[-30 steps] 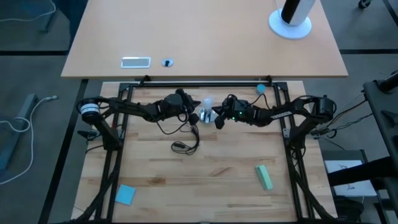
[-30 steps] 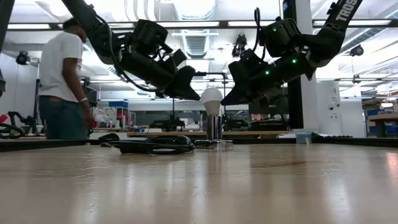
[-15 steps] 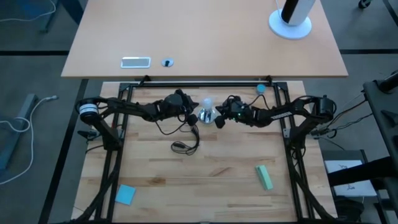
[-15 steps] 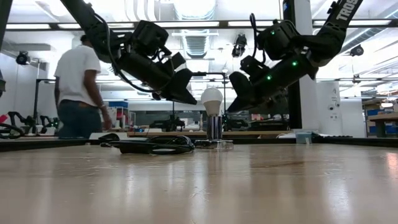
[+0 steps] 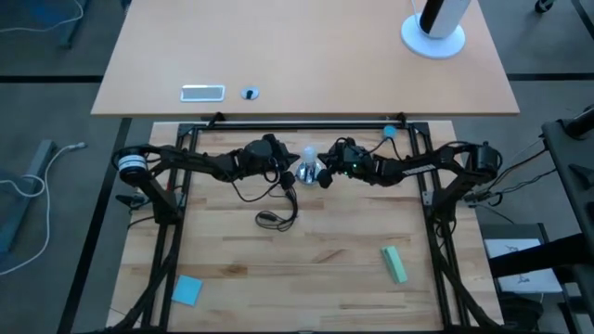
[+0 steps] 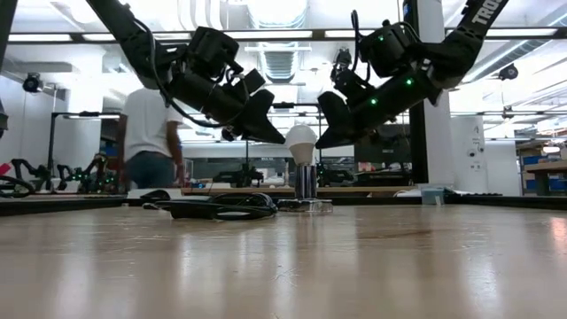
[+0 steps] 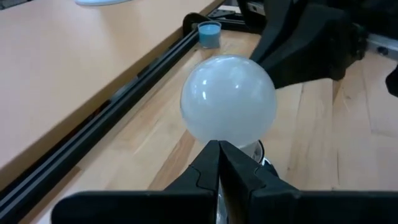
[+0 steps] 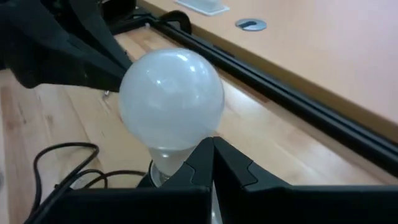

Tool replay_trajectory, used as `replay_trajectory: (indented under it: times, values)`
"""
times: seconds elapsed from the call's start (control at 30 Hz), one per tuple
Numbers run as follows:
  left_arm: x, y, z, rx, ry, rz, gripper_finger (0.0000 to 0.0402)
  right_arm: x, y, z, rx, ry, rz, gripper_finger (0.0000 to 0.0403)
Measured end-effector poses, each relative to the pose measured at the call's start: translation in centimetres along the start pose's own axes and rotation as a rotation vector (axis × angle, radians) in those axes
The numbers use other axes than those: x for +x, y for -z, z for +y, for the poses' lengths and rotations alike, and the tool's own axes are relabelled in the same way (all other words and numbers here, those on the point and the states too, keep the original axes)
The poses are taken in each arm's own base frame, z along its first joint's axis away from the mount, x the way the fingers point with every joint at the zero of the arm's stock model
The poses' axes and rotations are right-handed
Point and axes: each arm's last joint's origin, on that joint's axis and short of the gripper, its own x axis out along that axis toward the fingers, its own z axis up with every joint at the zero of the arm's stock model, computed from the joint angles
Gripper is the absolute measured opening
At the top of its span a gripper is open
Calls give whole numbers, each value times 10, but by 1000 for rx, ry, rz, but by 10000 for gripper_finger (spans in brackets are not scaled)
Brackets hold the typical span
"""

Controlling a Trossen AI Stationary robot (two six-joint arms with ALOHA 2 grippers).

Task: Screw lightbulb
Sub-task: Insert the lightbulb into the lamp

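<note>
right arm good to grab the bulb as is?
Probably yes: the right tool sits beside the lightbulb with nothing between, but its fingers are shut, so it must open first. Left tool flanks the other side.

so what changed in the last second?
The right gripper drew back from the bulb, then closed in beside it again; its fingers are shut. In the room behind, a person walked along. The left gripper, also shut, and the bulb upright in its socket stayed put.
</note>
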Motion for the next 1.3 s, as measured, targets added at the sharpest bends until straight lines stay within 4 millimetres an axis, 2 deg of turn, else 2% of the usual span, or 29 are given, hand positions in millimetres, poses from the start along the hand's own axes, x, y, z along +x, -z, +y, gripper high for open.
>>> replay_trajectory:
  times: [0.5, 0.7, 0.83, 0.97, 1.1, 1.3]
  values:
    - [6, 6, 0, 21, -15, 13, 1, -4, 11, 13, -36, -64, 94, 0]
    - [2, 10, 0, 19, -27, 87, 1, -6, 18, 9, -55, -22, 177, 0]
    - [1, 12, -1, 8, -26, 104, 2, -7, 21, 5, -75, 89, 190, 0]
    - [1, 10, -2, 6, -23, 83, 4, -6, 17, -2, -61, 122, 164, 0]
    - [1, 4, -2, -3, -22, 19, 1, -4, 10, -2, -62, 111, 110, 0]
    - [1, 3, -2, -3, -20, 12, 3, -5, 4, -2, -51, 102, 59, 0]
